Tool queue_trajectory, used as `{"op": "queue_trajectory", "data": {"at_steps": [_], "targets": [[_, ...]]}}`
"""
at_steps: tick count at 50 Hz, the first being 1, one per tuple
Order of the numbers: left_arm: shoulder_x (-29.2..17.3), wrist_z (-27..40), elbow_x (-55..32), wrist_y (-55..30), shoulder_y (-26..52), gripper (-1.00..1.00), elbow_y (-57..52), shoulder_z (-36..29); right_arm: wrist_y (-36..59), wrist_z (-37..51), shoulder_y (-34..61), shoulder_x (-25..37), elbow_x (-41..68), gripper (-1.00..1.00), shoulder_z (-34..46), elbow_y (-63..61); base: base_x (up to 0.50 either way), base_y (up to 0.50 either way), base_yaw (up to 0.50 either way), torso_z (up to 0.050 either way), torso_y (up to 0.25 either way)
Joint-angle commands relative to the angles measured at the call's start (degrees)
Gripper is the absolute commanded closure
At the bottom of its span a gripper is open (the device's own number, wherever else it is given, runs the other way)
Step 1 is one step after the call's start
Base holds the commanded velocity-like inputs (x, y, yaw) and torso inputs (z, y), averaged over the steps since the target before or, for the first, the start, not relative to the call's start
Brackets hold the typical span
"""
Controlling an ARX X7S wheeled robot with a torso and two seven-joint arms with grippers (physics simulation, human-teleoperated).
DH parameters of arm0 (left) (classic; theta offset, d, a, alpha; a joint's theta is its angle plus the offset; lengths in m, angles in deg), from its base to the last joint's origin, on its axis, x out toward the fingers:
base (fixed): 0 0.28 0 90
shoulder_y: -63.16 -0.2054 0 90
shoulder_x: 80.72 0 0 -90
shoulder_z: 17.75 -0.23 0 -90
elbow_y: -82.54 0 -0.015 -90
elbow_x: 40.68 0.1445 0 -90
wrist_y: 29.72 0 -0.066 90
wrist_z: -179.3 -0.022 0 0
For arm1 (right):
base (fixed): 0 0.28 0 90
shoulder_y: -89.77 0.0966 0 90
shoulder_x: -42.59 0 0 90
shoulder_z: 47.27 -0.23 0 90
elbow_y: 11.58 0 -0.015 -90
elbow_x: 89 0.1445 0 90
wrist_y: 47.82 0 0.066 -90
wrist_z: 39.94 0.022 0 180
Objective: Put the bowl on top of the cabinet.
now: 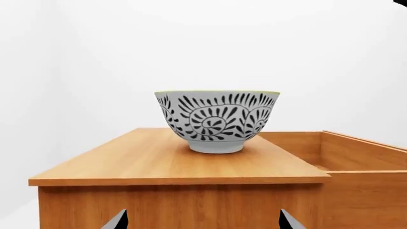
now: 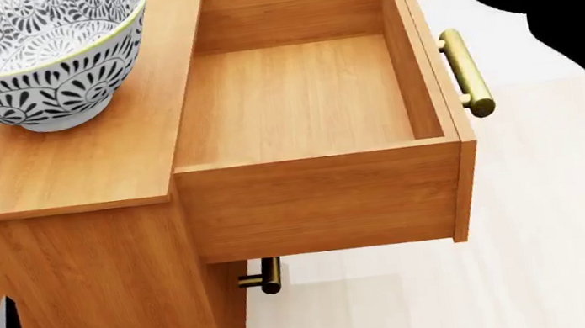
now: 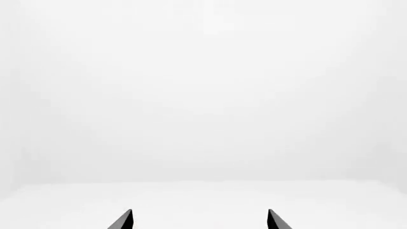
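I see one bowl (image 2: 35, 58) upright on one cabinet (image 2: 66, 168), one drawer (image 2: 307, 103) out; both end effectors (image 1: 202, 220) (image 3: 199, 220) released, empty.

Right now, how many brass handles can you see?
2: one handle on the open drawer's front, another handle partly hidden beneath that drawer. More may be out of view.

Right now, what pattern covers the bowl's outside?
Dark floral scrolls on white, on the bowl; left wrist view shows it best.
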Motion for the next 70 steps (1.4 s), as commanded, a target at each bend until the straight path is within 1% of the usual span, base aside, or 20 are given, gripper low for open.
{"op": "queue_trajectory", "data": {"at_steps": [1,7,13,31,34,41,42,46,48,52,53,55,56,57,62,65,66,67,69,70], "targets": [[0.75,-0.8,1.12,-0.94,0.12,-1.0,-0.67,1.64,-10.99,19.3,1.47,12.85,-26.77,-1.0,0.04,-22.18,0.0,0.0,0.0,0.0,0.0],[0.7,-0.97,1.51,-0.46,0.24,-1.0,-0.69,1.15,-8.42,29.52,0.24,20.84,-39.49,-1.0,1.19,-33.15,0.0,0.0,0.0,0.0,0.0],[0.27,-0.8,1.01,0.05,-0.07,-1.0,-0.94,1.82,-10.65,37.36,-4.55,24.52,-47.79,-1.0,2.12,-38.93,0.0,0.0,0.0,0.0,0.0],[-0.9,0.51,-0.44,0.03,-0.22,-1.0,-1.57,3.22,-16.59,53.33,-22.41,33.13,-72.82,-1.0,4.53,-46.42,0.0,0.0,0.0,0.0,0.0],[-0.99,0.62,-0.49,0.11,-0.25,-1.0,-1.6,3.18,-16.21,54.58,-27.95,34.34,-75.8,-1.0,1.14,-46.89,0.0,0.0,0.0,0.0,0.0],[-1.73,1.21,-1.03,0.14,-0.36,-1.0,-2.24,3.83,-8.46,54.65,-52.8,38.75,-83.51,-1.0,-22.35,-50.1,0.0,0.0,0.0,0.0,0.0],[-1.88,1.16,-1.13,0.27,-0.37,-1.0,-2.21,3.97,-8.58,54.69,-58.64,39.85,-85.03,-1.0,-27.59,-50.5,0.0,0.0,0.0,0.0,0.0],[-2.01,-0.81,-0.13,4.75,-2.26,-1.0,0.1,5.64,-7.14,54.65,-69.32,41.44,-87.66,-1.0,-36.84,-50.87,0.0,0.0,0.0,0.0,0.0],[-3.09,-3.43,2.42,6.68,-3.07,-1.0,0.22,4.27,-7.52,54.68,-77.42,43.48,-89.21,-1.0,-44.62,-51.47,0.0,0.0,0.0,0.0,0.0],[-4.28,-9.01,7.82,16.6,-7.17,-1.0,-0.11,4.18,-10.17,54.61,-86.02,45.81,-90.55,-1.0,-52.13,-51.32,0.0,0.0,0.0,0.0,0.0],[-6.09,-11.37,13.63,20.15,-9.69,-1.0,-1.28,3.21,-11.08,54.69,-89.45,47.34,-90.64,-1.0,-55.59,-51.62,0.0,0.0,0.0,0.0,0.0],[-8.04,-15.42,17.31,29.0,-14.34,-1.0,-2.03,2.68,-12.0,54.69,-96.13,49.26,-91.05,-1.0,-62.1,-52.03,0.0,0.0,0.0,0.0,0.0],[-9.19,-17.73,17.42,35.78,-17.25,-1.0,-2.24,3.05,-13.01,54.71,-101.34,50.13,-91.25,-1.0,-67.04,-51.7,0.0,0.0,0.0,0.0,0.0],[-10.34,-18.99,17.67,37.97,-18.67,-1.0,-2.25,3.26,-13.52,54.71,-107.92,50.55,-91.41,-1.0,-73.6,-51.46,0.0,0.0,0.0,0.0,0.0],[-13.15,-19.49,17.12,44.08,-23.8,-1.0,-1.96,7.89,-14.74,54.7,-144.8,51.43,-92.78,-1.0,-110.34,-52.53,0.0,0.0,0.0,0.0,0.0],[-14.3,-17.82,14.89,46.71,-27.21,-1.0,-2.45,13.08,-15.18,53.79,-170.59,49.73,-93.39,-1.0,-136.12,-53.99,0.0,0.0,0.0,0.0,0.0],[-14.45,-17.07,14.03,47.47,-28.62,-1.0,-2.15,15.35,-12.36,48.52,-177.71,43.94,-92.41,-1.0,-144.71,-55.4,0.0,0.0,0.0,0.0,0.0],[-14.51,-17.07,13.98,47.62,-28.79,-1.0,-2.12,15.5,-10.46,45.04,-177.71,40.91,-91.44,-1.0,-148.96,-56.27,0.0,0.0,0.0,0.0,0.0],[-13.93,-15.37,12.15,49.02,-30.94,-1.0,-0.64,19.72,-4.03,33.61,-177.78,28.11,-89.35,-1.0,-157.7,-58.64,0.0,0.0,0.0,0.0,0.0],[-13.75,-15.13,10.58,50.46,-31.44,-1.0,0.08,20.88,-2.43,29.98,-177.72,24.72,-88.34,-1.0,-160.24,-59.41,0.0,0.0,0.0,0.0,0.0]]}}
